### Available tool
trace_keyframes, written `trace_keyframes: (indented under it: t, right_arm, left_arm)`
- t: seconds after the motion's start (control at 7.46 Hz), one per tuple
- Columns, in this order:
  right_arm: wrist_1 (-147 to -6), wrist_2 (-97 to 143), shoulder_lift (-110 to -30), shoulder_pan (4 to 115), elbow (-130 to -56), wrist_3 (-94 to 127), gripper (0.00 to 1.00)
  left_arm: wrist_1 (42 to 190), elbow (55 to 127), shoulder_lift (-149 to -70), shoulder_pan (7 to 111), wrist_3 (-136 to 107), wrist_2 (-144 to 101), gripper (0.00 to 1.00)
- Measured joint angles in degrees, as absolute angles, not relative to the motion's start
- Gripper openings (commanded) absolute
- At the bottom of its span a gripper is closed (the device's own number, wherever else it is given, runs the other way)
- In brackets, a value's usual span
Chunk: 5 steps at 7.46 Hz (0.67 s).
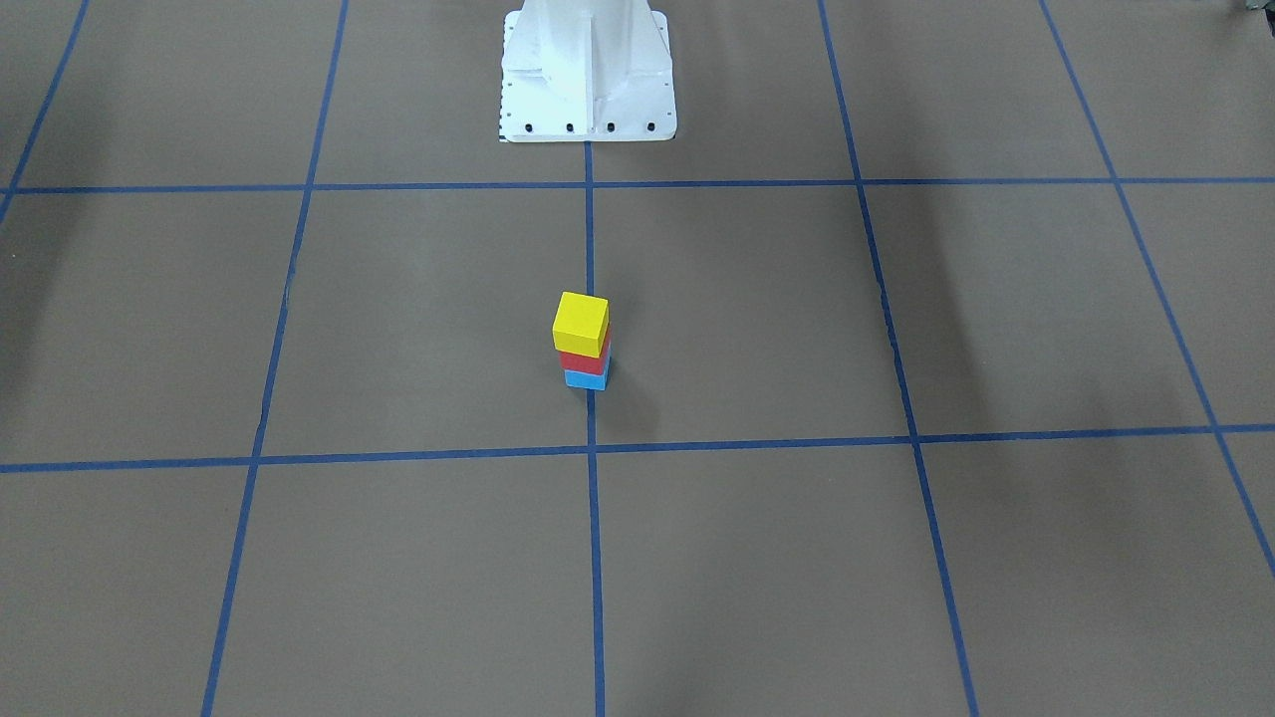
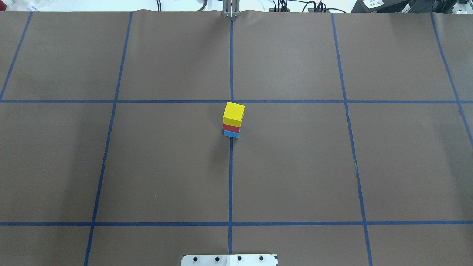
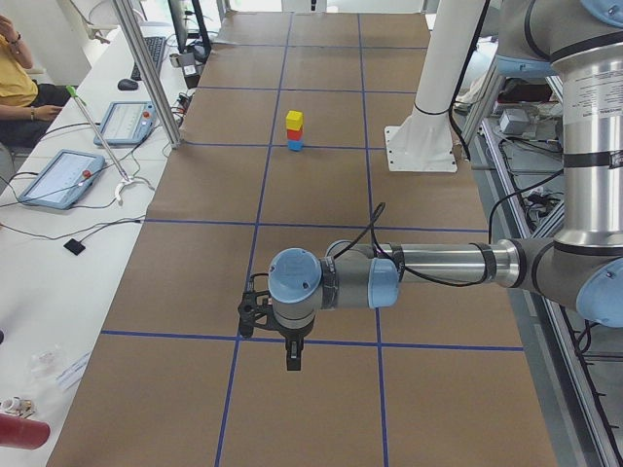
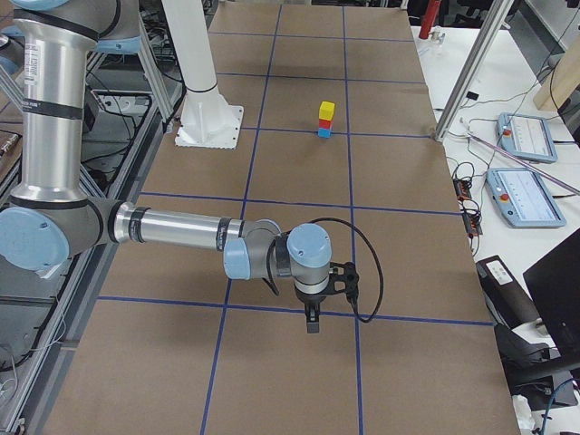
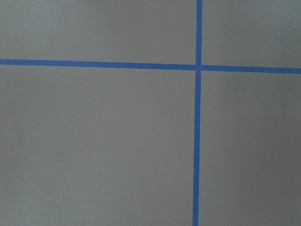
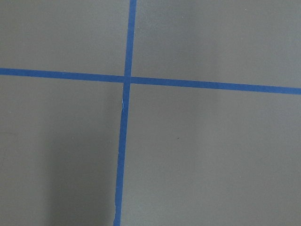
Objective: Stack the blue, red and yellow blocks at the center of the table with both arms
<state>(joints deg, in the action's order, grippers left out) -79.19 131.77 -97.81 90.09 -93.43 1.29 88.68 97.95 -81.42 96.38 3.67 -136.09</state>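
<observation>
The blue block (image 1: 586, 379) sits on the table (image 1: 896, 558) at its center, on the middle tape line (image 1: 595, 558), w/ the red block (image 1: 584, 361) on it and the yellow block (image 1: 581, 321) on top. The left gripper (image 3: 292, 358) and the right gripper (image 4: 313, 323) each point down over the table near its left and right ends, well apart from the stack. Both show only in the side views, so I cannot tell if the fingers are spread or pressed together.
</observation>
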Motion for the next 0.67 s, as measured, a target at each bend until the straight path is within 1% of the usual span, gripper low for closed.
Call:
trace_keyframes:
  t: [0.67]
  right_arm:
    - [-79.19,131.84,-98.01,89.96,-93.36,1.32,1.00]
  left_arm:
    - [88.68,98.18,-80.01,96.33,3.71,-135.79,1.00]
